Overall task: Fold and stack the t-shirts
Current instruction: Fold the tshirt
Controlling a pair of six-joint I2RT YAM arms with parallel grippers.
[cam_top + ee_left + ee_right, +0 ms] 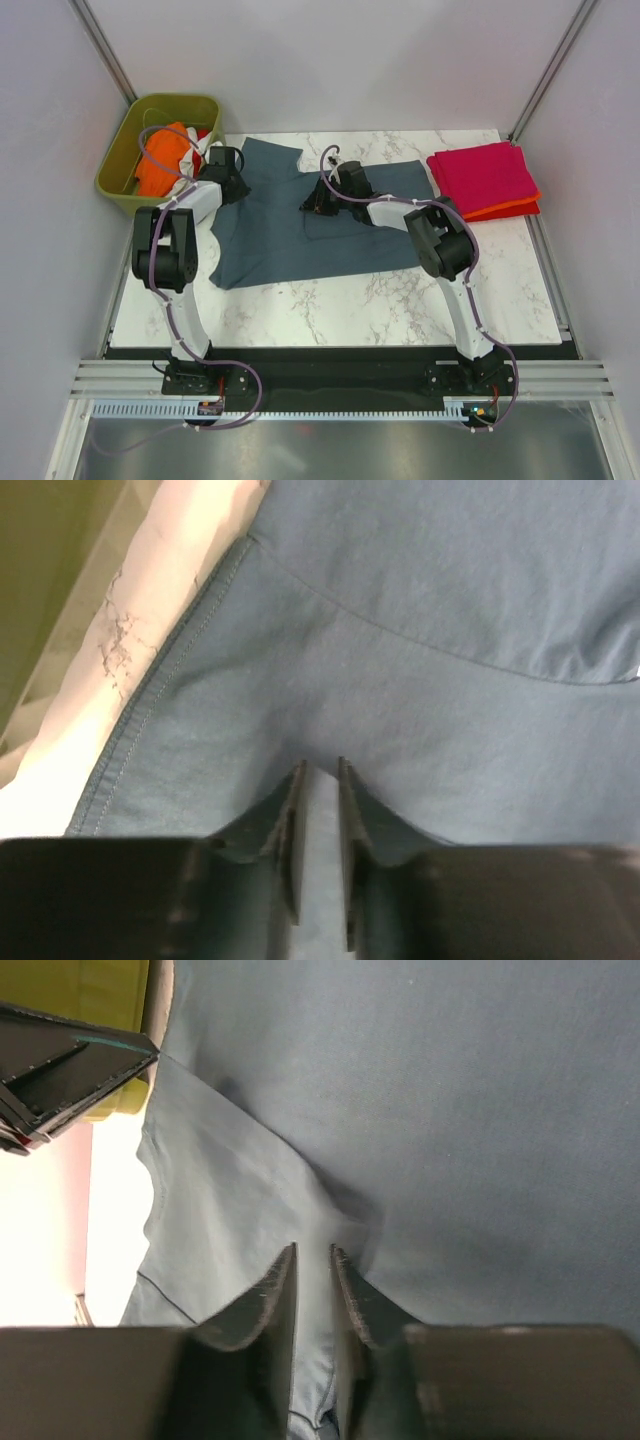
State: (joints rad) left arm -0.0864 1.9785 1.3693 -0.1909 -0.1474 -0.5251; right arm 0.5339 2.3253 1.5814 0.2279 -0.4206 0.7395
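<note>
Fingers of the left gripper (320,765) stand a narrow slit apart, tips down on the blue-grey t-shirt (300,230). Cloth shows in the slit, and it cannot be told whether it is pinched or merely underneath. The right gripper (313,1250) shows the same posture: a slim gap and a crease of cloth running up to the tips, with the grip equally uncertain.

The shirt lies spread on the marble table (400,300), its long axis running across from one gripper to the other and on past the right one. The left gripper sits at the shirt's far left part, with a stitched edge just to its left. The right gripper sits near the shirt's middle, where a lighter folded layer begins to its left. Most of the cloth lies on the near side of both grippers, toward the arm bases. Neck and hem cannot be told apart, so the shirt's heading stays open.

Well to the right of the right gripper sits a folded pink t-shirt (485,172) on an orange-red t-shirt (515,210). The right arm is the nearer one to that stack. Left of the left gripper stands a green bin (120,150) holding an orange t-shirt (160,160).
</note>
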